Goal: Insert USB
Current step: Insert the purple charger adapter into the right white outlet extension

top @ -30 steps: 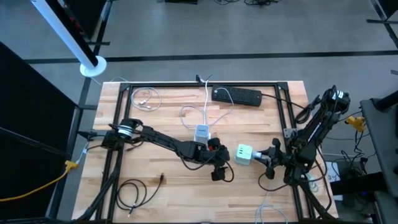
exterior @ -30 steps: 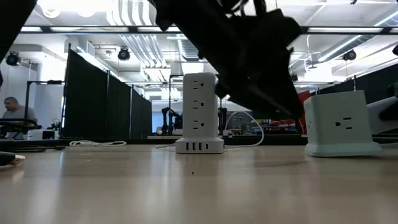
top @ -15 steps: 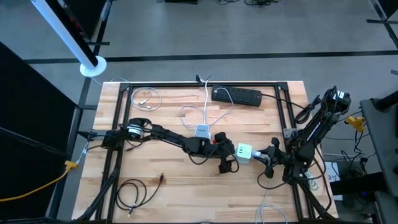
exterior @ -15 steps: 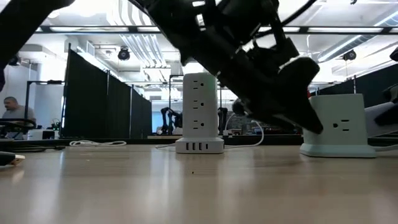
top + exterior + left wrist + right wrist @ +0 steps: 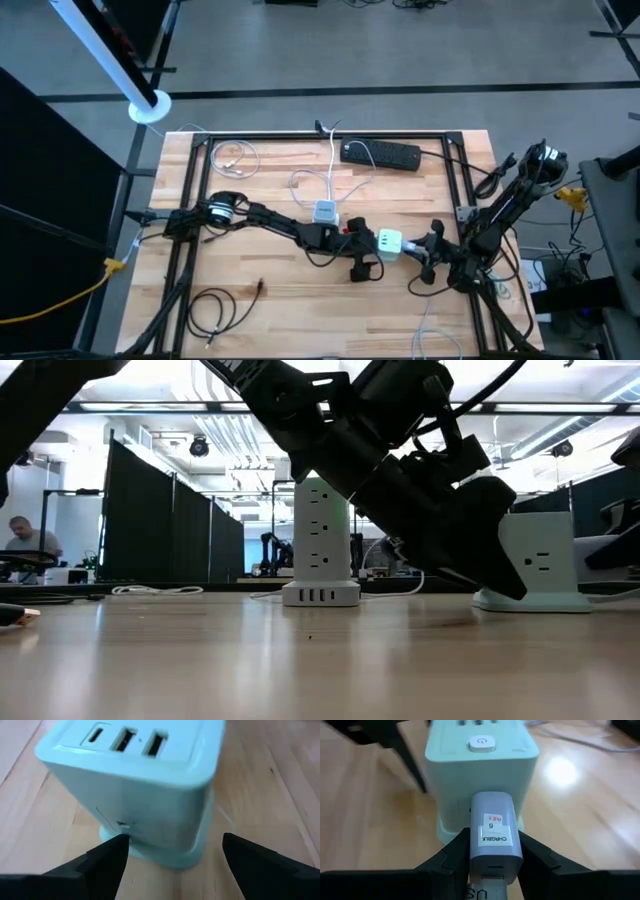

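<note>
- The mint-green power cube (image 5: 390,244) stands upright on the wooden table (image 5: 260,310), right of the table's middle, about halfway between the far and near edges.
- In the left wrist view the cube (image 5: 135,780) shows a row of three small ports (image 5: 125,737) on its upper face, and a wider foot (image 5: 165,857) rests flat on the wood.
- The left gripper (image 5: 362,262) sits low at the cube's left side, fingers spread apart, one on each side of the cube's base; whether they touch it cannot be told.
- In the low view the left arm (image 5: 400,470) slants down across the picture and hides part of the cube (image 5: 535,565).
- The right gripper (image 5: 428,258) is just to the right of the cube, closed around a small grey charger (image 5: 492,837) that carries a white label.
- In the right wrist view the charger's nose meets the side of the cube (image 5: 480,770), below the round power button (image 5: 481,742) on top; how deep it sits cannot be told.
- A white power tower (image 5: 325,212) stands near the table's middle, just behind the left arm, with a white cord (image 5: 333,165) running to the far edge.
- A black power strip (image 5: 380,154) lies along the far edge.
- A coiled black cable (image 5: 215,310) lies near the near-left corner, and a coiled pale cable (image 5: 235,158) near the far-left corner.
- A person (image 5: 22,540) sits far back in the room, seen in the low view.
</note>
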You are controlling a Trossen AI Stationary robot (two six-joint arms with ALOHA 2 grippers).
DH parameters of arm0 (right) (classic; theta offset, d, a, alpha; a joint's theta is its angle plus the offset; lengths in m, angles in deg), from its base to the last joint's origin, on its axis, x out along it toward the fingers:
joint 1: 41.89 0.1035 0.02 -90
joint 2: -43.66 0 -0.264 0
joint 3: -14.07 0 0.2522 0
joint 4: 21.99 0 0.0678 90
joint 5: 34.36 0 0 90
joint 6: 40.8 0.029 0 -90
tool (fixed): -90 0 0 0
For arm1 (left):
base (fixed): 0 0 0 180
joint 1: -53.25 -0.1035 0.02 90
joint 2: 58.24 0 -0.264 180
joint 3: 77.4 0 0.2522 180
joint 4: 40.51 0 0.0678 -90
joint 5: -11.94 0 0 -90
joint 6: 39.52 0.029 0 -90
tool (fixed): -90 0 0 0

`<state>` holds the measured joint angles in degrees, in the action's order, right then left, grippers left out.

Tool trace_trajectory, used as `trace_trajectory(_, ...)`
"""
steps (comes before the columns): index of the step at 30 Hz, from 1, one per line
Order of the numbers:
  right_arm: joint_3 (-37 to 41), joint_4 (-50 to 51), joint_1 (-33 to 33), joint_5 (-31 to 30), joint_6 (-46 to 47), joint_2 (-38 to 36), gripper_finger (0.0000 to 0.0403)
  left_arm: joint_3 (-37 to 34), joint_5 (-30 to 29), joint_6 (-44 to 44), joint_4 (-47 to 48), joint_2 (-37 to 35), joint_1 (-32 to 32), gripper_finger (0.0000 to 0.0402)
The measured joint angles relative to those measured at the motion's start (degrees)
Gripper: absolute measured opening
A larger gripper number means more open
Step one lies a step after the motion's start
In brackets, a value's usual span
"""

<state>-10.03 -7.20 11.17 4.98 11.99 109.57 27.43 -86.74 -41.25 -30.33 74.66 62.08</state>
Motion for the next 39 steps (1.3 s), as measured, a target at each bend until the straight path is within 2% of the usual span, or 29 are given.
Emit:
trace_trajectory(3,0.03,-2.57,-1.44,2.4,-4.09,0.0,0.0115,-0.04,0.83,3.15,0.4,0.0,-0.04,0.0311)
trace_trajectory(9,-0.2,-3.47,-4.81,4.47,-2.72,-0.07,0.0115,-0.09,0.85,3.42,0.7,-0.02,0.37,0.0311)
trace_trajectory(21,-4.06,-3.57,-8.32,1.09,-3.4,0.24,0.0115,-0.12,-1.08,0.97,2.38,-0.15,0.97,0.0311)
trace_trajectory(30,-4.29,-3.28,-8.48,2.57,2.47,4.35,0.0115,4.15,-1.28,0.52,11.32,-0.28,1.04,0.0311)
trace_trajectory(33,-5.1,-3.19,-8.59,2.7,4.79,6.1,0.0115,6.0,-1.97,-2.29,14.45,-0.28,1.11,0.0311)
trace_trajectory(39,-8.01,-2.49,-8.7,2.68,4.19,10.12,0.0115,8.67,-2.93,-5.67,19.78,-0.28,1.33,0.0311)
